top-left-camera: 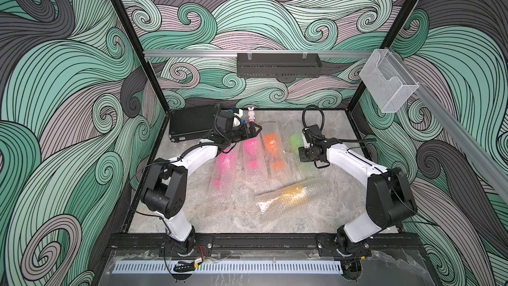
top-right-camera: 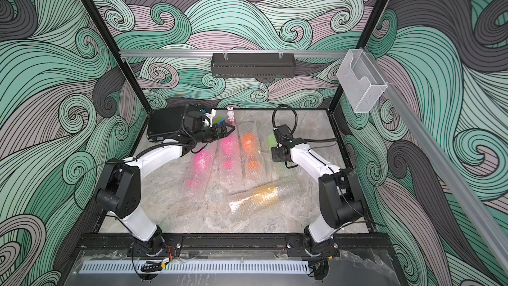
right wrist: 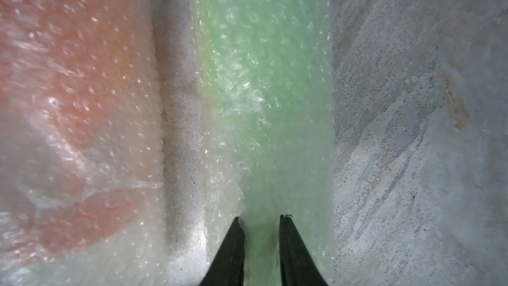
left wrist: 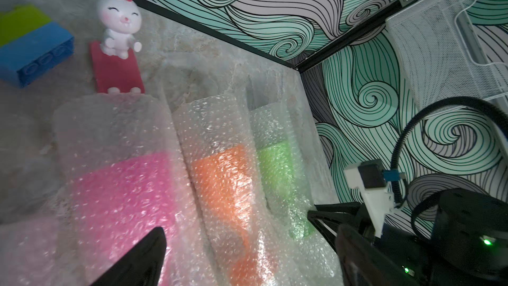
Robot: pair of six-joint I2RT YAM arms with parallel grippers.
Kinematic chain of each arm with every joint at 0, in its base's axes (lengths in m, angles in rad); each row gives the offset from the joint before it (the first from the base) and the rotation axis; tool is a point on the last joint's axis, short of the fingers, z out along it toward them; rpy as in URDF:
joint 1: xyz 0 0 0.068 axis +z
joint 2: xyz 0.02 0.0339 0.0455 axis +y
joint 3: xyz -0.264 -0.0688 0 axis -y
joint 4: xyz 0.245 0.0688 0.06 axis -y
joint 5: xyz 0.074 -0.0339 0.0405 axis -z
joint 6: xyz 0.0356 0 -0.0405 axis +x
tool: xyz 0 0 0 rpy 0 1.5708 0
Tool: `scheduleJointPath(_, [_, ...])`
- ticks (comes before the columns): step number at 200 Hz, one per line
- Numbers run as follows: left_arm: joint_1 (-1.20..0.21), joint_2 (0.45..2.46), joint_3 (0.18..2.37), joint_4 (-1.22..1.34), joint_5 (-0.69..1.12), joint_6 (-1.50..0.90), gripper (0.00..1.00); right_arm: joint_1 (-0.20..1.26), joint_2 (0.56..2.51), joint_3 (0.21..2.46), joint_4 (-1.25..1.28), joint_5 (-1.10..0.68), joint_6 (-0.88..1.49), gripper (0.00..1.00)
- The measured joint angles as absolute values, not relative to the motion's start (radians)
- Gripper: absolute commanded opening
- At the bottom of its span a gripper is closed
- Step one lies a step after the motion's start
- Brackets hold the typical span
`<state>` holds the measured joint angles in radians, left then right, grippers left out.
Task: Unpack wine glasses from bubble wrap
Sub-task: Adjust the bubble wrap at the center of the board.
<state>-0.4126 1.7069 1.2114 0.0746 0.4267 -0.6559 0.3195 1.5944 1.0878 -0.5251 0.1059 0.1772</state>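
Note:
Five wine glasses lie on the marble floor, each rolled in bubble wrap (top-left-camera: 275,171): two pink (top-left-camera: 225,166) (top-left-camera: 251,147), an orange one (top-left-camera: 272,144), a green one (top-left-camera: 295,140) and a yellow one (top-left-camera: 294,192) nearer the front. My right gripper (right wrist: 261,220) points straight down. Its fingers are closing on the wrapped green glass (right wrist: 264,92). My left gripper (top-left-camera: 257,130) hangs open above the far ends of the pink (left wrist: 123,188) and orange (left wrist: 225,177) rolls, holding nothing.
A white rabbit figurine (top-left-camera: 250,113) and a green-and-blue block (left wrist: 33,45) stand at the back edge near my left gripper. A black box (top-left-camera: 192,122) fills the back left corner. A black basket (top-left-camera: 277,66) and a white mesh holder (top-left-camera: 387,83) hang on the rails.

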Motion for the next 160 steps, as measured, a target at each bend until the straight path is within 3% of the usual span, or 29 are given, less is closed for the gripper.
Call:
scheduleJointPath(15, [-0.435, 1.722, 1.231, 0.075, 0.436, -0.664, 0.95, 0.292, 1.584, 1.087, -0.515, 0.061, 0.201, 0.16])
scheduleJointPath(83, [-0.522, 1.809, 1.346, 0.062, 0.469, -0.694, 0.94, 0.147, 1.502, 0.97, -0.339, -0.226, 0.384, 0.13])
scheduleJointPath(160, [-0.64, 1.961, 1.49, -0.01, 0.486, -0.75, 0.84, 0.116, 1.502, 0.885, -0.226, -0.331, 0.456, 0.14])
